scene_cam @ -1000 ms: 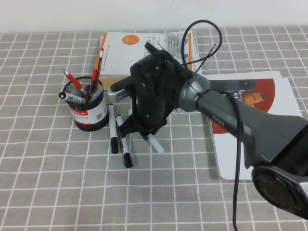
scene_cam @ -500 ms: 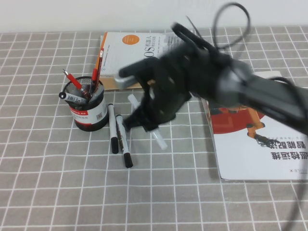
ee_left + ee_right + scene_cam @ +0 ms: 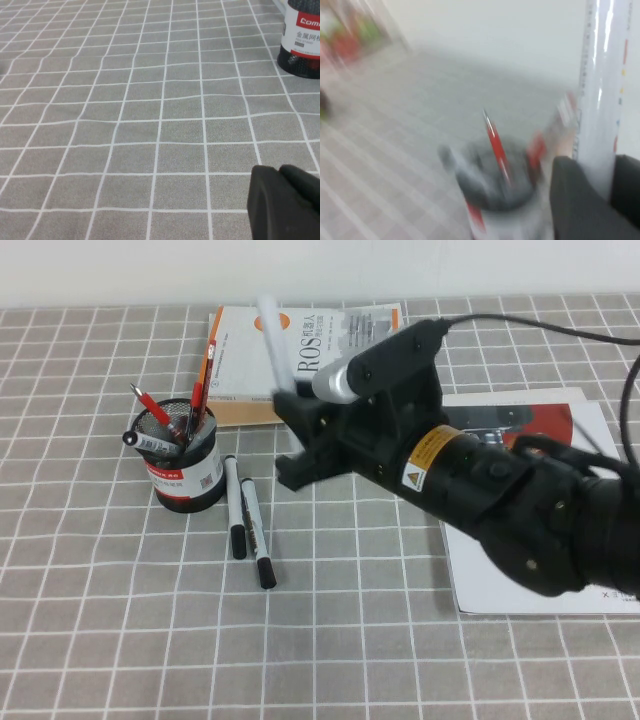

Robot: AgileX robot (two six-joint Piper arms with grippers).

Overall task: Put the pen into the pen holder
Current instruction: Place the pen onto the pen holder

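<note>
My right gripper (image 3: pixel 297 418) is shut on the white pen (image 3: pixel 271 338) and holds it nearly upright above the table, to the right of the pen holder (image 3: pixel 187 468) and higher than its rim. In the right wrist view the pen (image 3: pixel 603 75) stands between the dark fingers (image 3: pixel 575 200), with the holder (image 3: pixel 495 187) blurred below it. The holder is a black mesh cup with a red-and-white label; it also shows in the left wrist view (image 3: pixel 303 36). My left gripper (image 3: pixel 284 200) is shut and empty, low over the checked cloth, away from the holder.
The holder contains red pens (image 3: pixel 150 408) and a black marker (image 3: pixel 150 443). Two white pens with black caps (image 3: pixel 238 508) (image 3: pixel 259 535) lie right of it. An orange-and-white book (image 3: pixel 240 350) lies behind, and a red-and-white booklet (image 3: pixel 560 430) lies at the right.
My right gripper has lifted the white pen off the cloth and turned it upright. The arm has swung up and toward the camera. The holder and the lying pens have not moved.
</note>
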